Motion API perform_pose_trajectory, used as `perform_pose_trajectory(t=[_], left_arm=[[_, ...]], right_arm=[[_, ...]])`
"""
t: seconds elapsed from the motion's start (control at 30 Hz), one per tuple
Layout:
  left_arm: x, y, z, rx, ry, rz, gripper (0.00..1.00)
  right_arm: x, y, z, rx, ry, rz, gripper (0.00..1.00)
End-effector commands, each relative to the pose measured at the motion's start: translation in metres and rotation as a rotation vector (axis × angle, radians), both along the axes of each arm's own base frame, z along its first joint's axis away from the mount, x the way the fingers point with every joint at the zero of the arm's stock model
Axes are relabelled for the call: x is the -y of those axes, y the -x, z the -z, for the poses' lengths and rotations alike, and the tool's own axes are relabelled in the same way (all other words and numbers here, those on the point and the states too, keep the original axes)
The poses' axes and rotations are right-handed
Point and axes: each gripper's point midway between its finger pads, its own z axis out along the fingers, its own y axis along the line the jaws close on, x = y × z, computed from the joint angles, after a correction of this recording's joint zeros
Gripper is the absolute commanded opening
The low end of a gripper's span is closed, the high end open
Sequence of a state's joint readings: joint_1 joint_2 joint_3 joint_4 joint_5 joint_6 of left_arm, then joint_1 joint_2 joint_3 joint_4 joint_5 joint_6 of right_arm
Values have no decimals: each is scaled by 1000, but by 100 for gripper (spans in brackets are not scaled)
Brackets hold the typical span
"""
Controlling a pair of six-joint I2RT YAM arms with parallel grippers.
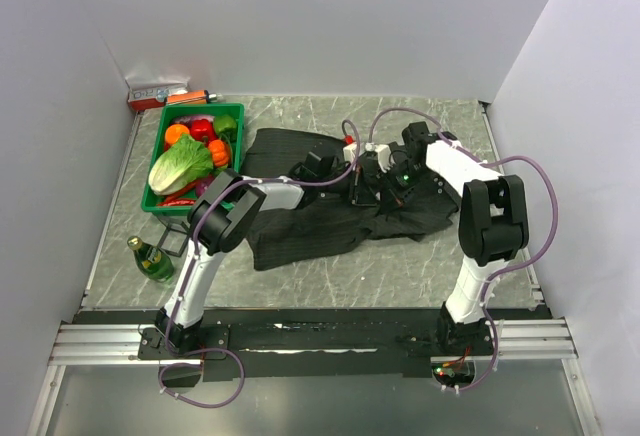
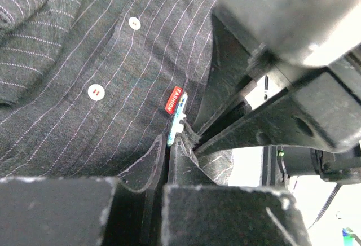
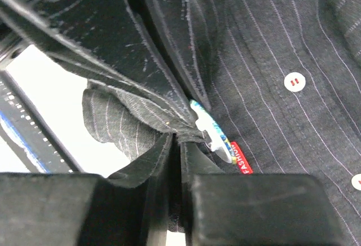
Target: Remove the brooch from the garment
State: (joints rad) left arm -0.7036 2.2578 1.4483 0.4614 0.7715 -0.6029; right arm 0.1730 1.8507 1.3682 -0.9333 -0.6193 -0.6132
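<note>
The dark pinstriped garment [image 1: 300, 231] lies spread on the table, and both grippers meet over its middle. The brooch [image 2: 176, 123] is a small round pale badge with a blue-green rim, seen edge-on beside a red FASHION label [image 2: 176, 99]. My left gripper [image 2: 169, 144] is shut, its tips pinching the brooch's lower edge. My right gripper [image 3: 181, 139] is shut on a raised fold of garment cloth [image 3: 141, 116], with the brooch [image 3: 211, 130] just past its fingertips. In the top view my left gripper [image 1: 368, 188] and right gripper [image 1: 392, 188] nearly touch; the brooch is hidden there.
A green crate [image 1: 200, 108] of vegetables stands at the far left, touching the garment's left edge. A green bottle [image 1: 150, 259] stands near the left arm. A small red and white box [image 1: 155, 94] sits in the back left corner. White walls close in three sides.
</note>
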Motion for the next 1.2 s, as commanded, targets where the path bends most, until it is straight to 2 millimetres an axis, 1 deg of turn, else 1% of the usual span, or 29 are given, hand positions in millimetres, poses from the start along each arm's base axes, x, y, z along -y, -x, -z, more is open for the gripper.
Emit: perform_pose_trajectory(t=[0.0, 0.03, 0.07, 0.13, 0.17, 0.2, 0.23, 0.3, 0.33, 0.37, 0.43, 0.47, 0.5, 0.57, 0.63, 0.67, 0.7, 0.73, 0.83, 0.87, 0.93, 1.0, 1.1, 1.13, 1.17], left_arm=[[8, 12, -33, 152, 86, 62, 1], [8, 14, -31, 148, 93, 73, 1], [7, 17, -30, 143, 99, 82, 1], [8, 21, -32, 143, 123, 103, 1], [8, 22, -34, 147, 132, 112, 1], [8, 23, -34, 152, 140, 122, 1], [8, 27, -36, 156, 146, 145, 1], [8, 29, -38, 173, 155, 170, 1], [8, 33, -42, 181, 162, 195, 1], [7, 34, -42, 185, 160, 206, 1], [5, 37, -38, 193, 144, 227, 1], [5, 38, -38, 199, 141, 236, 1], [4, 38, -39, 222, 136, 245, 1], [2, 40, -36, 219, 115, 250, 1], [-1, 41, -38, 233, 107, 253, 1], [-1, 42, -40, 236, 111, 256, 1], [-2, 43, -41, 228, 111, 254, 1], [-3, 45, -41, 222, 112, 259, 1], [-4, 54, -45, 189, 141, 291, 1], [-4, 56, -49, 175, 159, 298, 1], [-6, 64, -48, 150, 178, 329, 1], [-7, 68, -53, 132, 203, 351, 1], [-8, 70, -54, 121, 215, 358, 1], [-8, 72, -54, 120, 217, 365, 1], [-8, 72, -56, 120, 220, 368, 1]], right_arm=[[-39, 20, -40, -45, -220, -86, 22], [-37, 24, -43, -49, -219, -92, 31], [-36, 24, -47, -22, -220, -113, 36], [-26, 20, -66, 43, -227, -112, 49], [-21, 18, -73, 80, -229, -127, 51], [-11, 9, -87, 137, -224, -107, 53], [-5, 6, -93, 153, -220, -96, 56], [9, -6, -107, 223, -211, -73, 56], [13, -12, -109, 263, -194, -83, 56], [15, -13, -113, 300, -183, -95, 55], [19, -15, -108, 342, -157, -121, 54], [20, -20, -108, 386, -150, -136, 54], [20, -20, -105, 391, -144, -149, 54], [19, -24, -101, 427, -122, -196, 53], [15, -22, -94, 452, -115, -248, 52], [13, -20, -93, 468, -115, -271, 52], [10, -17, -86, 468, -117, -290, 52], [9, -16, -84, 482, -116, -322, 53], [1, -6, -77, 473, -125, -395, 54], [-1, -3, -74, 466, -126, -411, 54], [-3, 0, -71, 467, -123, -442, 54], [-5, 3, -67, 463, -119, -459, 54], [-7, 8, -62, 428, -125, -481, 54], [-7, 14, -61, 398, -135, -494, 54], [-7, 14, -59, 376, -139, -500, 54]])
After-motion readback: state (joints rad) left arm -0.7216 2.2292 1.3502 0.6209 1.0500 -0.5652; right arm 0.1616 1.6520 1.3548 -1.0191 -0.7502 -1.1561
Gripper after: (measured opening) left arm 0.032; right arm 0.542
